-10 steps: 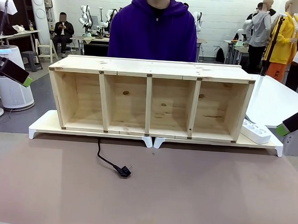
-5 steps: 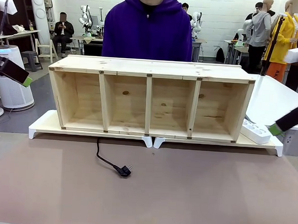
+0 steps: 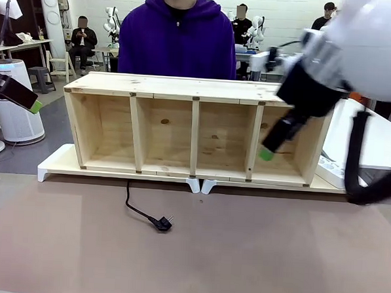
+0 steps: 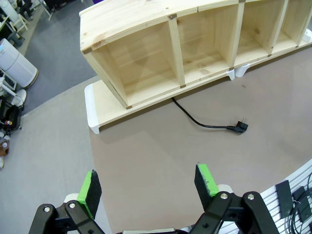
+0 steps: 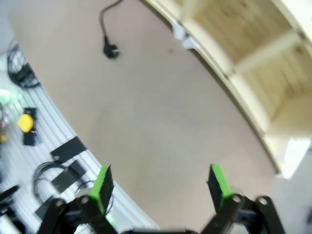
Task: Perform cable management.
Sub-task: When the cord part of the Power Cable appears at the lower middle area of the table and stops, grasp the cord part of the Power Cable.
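Observation:
The cable [image 3: 139, 210] is a thin black cord lying on the brown table mat, running out from under the wooden shelf [image 3: 198, 89] to a small plug [image 3: 162, 223]. In the left wrist view the cable [image 4: 197, 121] lies far ahead of my left gripper [image 4: 147, 184], which is open and holds nothing. From the front, my left gripper [image 3: 27, 101] hangs at the far left, off the table. My right gripper [image 3: 269, 149], blurred, hovers before the shelf's rightmost compartment. My right gripper [image 5: 161, 183] is open and holds nothing high above the mat, with the plug [image 5: 109, 49] far off.
The four-compartment shelf stands on white risers [image 3: 55, 167] across the far side of the table. A white power strip [image 3: 330, 170] lies by its right end, partly behind my right arm's black hose [image 3: 352, 155]. A person in a purple hoodie [image 3: 178, 44] stands behind the shelf.
My right arm has swung in from the right edge, across to the front of the shelf's right end. The person has shifted left. The cable and left arm have not moved.

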Controlling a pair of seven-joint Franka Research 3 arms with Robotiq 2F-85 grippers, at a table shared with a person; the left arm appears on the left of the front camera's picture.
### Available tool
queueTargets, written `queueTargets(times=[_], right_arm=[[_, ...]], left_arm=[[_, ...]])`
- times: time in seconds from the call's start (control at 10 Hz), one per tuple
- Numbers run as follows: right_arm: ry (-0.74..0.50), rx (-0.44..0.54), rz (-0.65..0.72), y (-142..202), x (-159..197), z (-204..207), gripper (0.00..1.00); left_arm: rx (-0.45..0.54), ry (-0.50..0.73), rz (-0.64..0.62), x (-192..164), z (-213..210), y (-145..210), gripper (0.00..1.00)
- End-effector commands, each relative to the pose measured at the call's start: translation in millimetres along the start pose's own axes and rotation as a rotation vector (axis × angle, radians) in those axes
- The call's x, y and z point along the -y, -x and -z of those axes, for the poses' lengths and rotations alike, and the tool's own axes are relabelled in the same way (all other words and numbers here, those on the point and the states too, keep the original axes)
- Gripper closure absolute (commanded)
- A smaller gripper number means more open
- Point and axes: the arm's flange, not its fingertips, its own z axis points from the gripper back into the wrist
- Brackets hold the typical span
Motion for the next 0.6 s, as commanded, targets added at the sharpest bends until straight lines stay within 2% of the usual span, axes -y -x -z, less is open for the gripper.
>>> queueTargets(times=[0.0,0.2,0.4,0.5], right_arm=[[-0.038,-0.057,-0.133,-48.5,-1.9,23.6,0.0],[-0.01,-0.099,-0.221,-96.8,-11.2,54.8,0.0],[0.004,-0.208,-0.318,-137.8,-27.6,97.2,0.0],[-0.034,-0.24,-0.351,-159.5,-32.2,117.9,0.0]], left_arm=[[0.012,0.0,0.016,-2.2,1.4,-2.0,0.0],[0.012,0.0,0.016,-2.2,1.4,-2.0,0.0],[0.012,0.0,0.016,-2.2,1.4,-2.0,0.0],[0.012,0.0,0.016,-2.2,1.4,-2.0,0.0]])
